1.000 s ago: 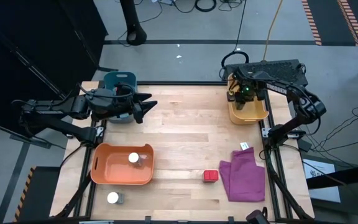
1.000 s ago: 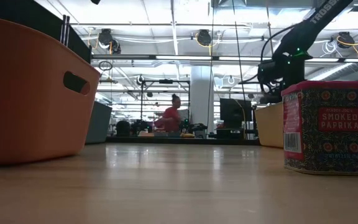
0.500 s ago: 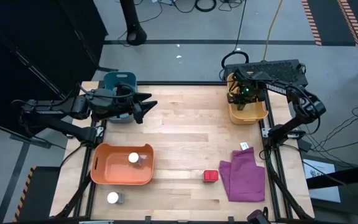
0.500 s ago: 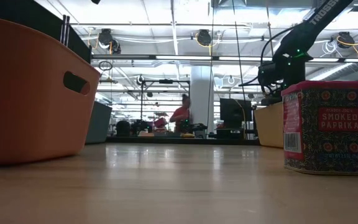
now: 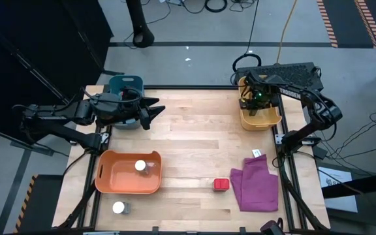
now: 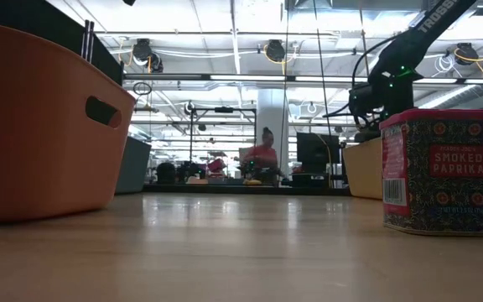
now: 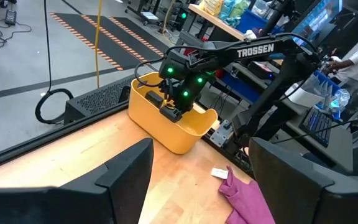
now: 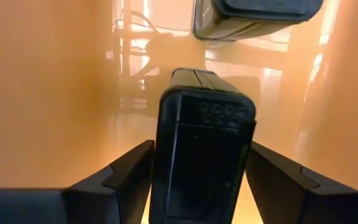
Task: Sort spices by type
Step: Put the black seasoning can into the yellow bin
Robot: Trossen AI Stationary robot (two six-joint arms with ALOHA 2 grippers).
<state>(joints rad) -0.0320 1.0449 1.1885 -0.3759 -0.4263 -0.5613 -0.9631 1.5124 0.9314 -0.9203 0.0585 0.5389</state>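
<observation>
My right gripper (image 5: 256,103) hangs inside the yellow bin (image 5: 272,119) at about one o'clock on the table (image 5: 194,143), and since a second ago its arm has hardly shifted in the overhead picture. In the wrist view a dark grey container (image 8: 202,155) stands between my fingers (image 8: 126,171) with a sliver of gap on each side — spread apart, not clamped on it. A second dark grey container (image 8: 253,18) sits just beyond it on the bin floor. My left gripper (image 5: 154,111) waits at about ten o'clock, just beside the blue-grey bin (image 5: 124,83), fingers apart with nothing between them, exactly where it was before. The rest has not moved: one clear jar with a white lid (image 5: 140,166) lies in the orange bin (image 5: 109,177) at about seven o'clock, another white-lidded jar (image 5: 118,207) stands on the table near that bin at its near edge, and a red paprika tin (image 5: 221,185) stands at about five o'clock, just beside the purple cloth (image 5: 256,185). The second red container I cannot find. Far off in the room, a person (image 6: 265,153) has moved along the benches — the only plain change.
</observation>
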